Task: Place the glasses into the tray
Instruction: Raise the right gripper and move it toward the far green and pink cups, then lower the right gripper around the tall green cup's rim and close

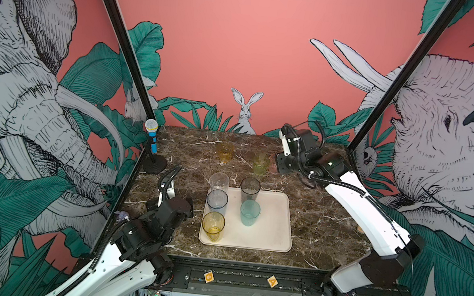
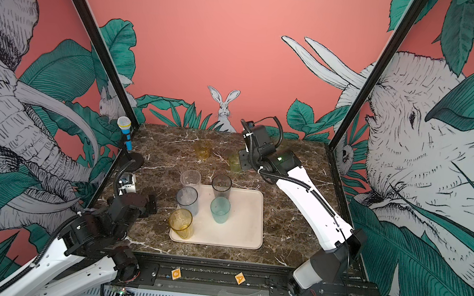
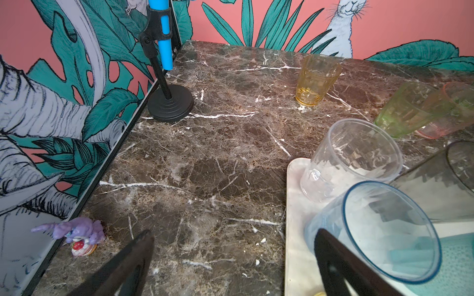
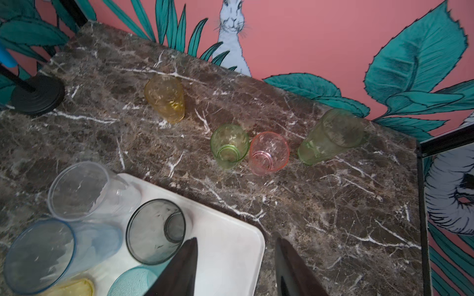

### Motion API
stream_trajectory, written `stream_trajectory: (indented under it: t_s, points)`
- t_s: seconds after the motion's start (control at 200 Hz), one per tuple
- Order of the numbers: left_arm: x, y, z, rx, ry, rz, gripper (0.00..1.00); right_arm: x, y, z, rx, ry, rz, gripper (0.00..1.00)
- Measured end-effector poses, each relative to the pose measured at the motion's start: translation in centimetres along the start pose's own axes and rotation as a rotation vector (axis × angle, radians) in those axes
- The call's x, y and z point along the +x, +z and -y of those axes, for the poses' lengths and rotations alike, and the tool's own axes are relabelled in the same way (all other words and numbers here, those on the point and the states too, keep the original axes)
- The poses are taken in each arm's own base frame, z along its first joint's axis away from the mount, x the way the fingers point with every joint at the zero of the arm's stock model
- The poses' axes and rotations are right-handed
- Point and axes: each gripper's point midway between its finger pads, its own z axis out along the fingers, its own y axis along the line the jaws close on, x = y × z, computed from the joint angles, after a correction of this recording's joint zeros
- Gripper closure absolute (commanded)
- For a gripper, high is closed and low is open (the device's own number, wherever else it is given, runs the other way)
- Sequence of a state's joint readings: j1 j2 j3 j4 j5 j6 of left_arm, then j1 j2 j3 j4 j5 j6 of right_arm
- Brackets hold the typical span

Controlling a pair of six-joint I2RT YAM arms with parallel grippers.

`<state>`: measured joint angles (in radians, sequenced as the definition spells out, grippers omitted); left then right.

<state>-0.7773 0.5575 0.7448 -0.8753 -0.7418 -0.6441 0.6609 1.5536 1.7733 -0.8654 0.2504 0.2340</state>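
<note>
1. left gripper (image 3: 233, 241): my fingers are wide apart and empty, high over the table just left of the tray (image 1: 270, 217).
2. tray, left column, all upright: clear glass (image 1: 219, 181) in the far corner, blue-grey glass (image 1: 217, 201) in the middle, yellow glass (image 1: 213, 226) nearest. done.
3. next column: smoky glass (image 1: 250, 189) at the far edge, teal glass (image 1: 249, 212) in front of it. done. five are in; the right part of the tray is bare.
4. not yet in, standing on the table behind the tray: amber glass (image 1: 225, 151), short green glass (image 1: 260, 163), pink glass (image 4: 268, 153) tight beside it (can't tell if they touch), tall green glass (image 4: 331, 135) furthest right. four to go.
5. right gripper (image 4: 234, 243): my fingers are part open with nothing between them, hanging above the tray's far right corner, short of the green and pink pair. i'd guess one of those is next.
</note>
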Motion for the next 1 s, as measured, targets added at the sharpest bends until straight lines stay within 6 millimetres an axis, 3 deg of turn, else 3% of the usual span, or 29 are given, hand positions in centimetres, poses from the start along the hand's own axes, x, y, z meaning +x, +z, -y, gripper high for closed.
stream_trajectory:
  t_s: [0.35, 0.695, 1.0]
  points:
    - [0.1, -0.3, -0.5, -0.003, -0.015, 0.001, 0.02, -1.6, 3.8, 6.8, 0.120, 0.065, -0.032, 0.48]
    - [0.4, -0.4, -0.8, -0.009, -0.012, -0.006, 0.02, -2.3, 8.1, 12.4, 0.162, 0.156, -0.071, 0.48]
    - [0.8, -0.3, -1.0, -0.014, -0.017, -0.012, 0.02, -3.1, 12.1, 16.2, 0.179, 0.237, -0.089, 0.32]
